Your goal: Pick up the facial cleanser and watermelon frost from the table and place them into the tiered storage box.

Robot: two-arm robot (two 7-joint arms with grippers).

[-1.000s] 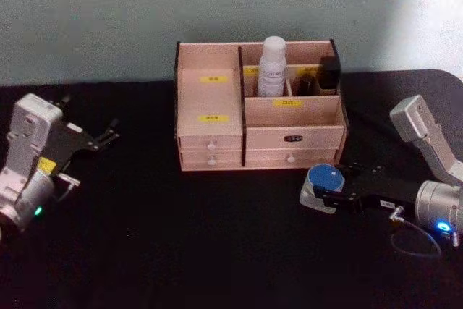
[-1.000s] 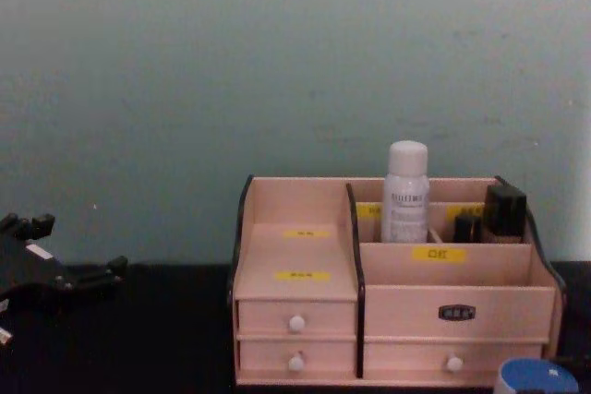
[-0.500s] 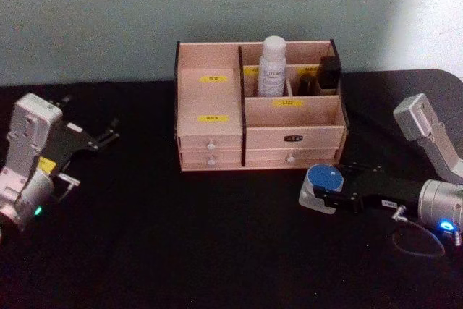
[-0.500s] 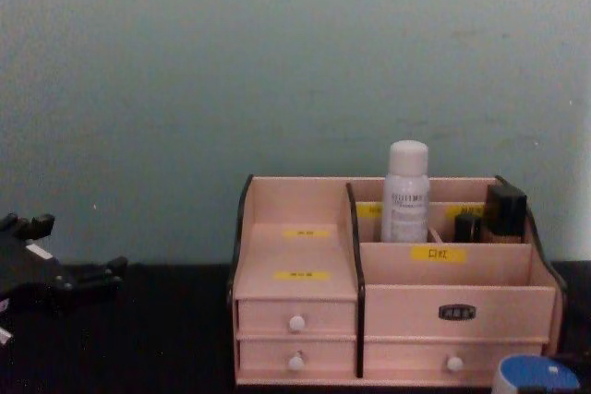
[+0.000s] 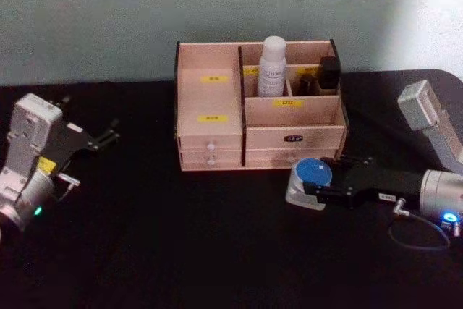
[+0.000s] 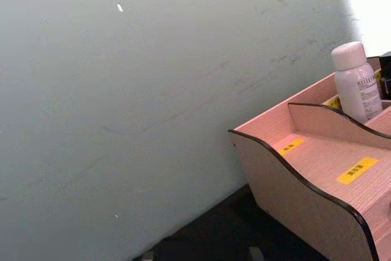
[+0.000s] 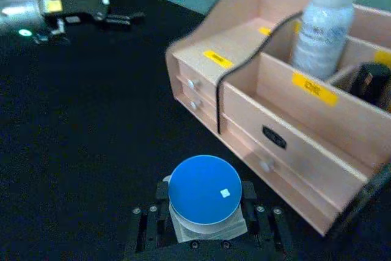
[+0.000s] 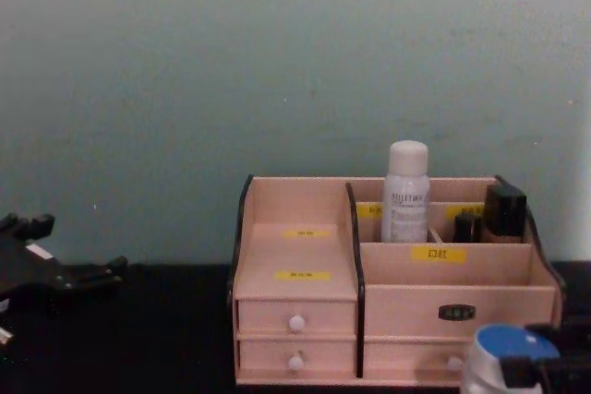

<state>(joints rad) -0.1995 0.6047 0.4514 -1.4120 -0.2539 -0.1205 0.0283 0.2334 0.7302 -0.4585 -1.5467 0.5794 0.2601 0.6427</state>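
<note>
a: what has changed at your right gripper [image 5: 320, 189]?
b: it stays clenched on the squat clear blue-lidded watermelon frost jar [image 5: 312, 174], now higher and farther left, just on the near side of the pale pink wooden tiered storage box [image 5: 210, 146].
a: so what's left for you?
b: i judge only placing it. the tall white facial cleanser bottle [image 5: 272, 66] already stands in a far compartment. your left gripper [image 5: 101, 135] idles spread open, far left.
</note>
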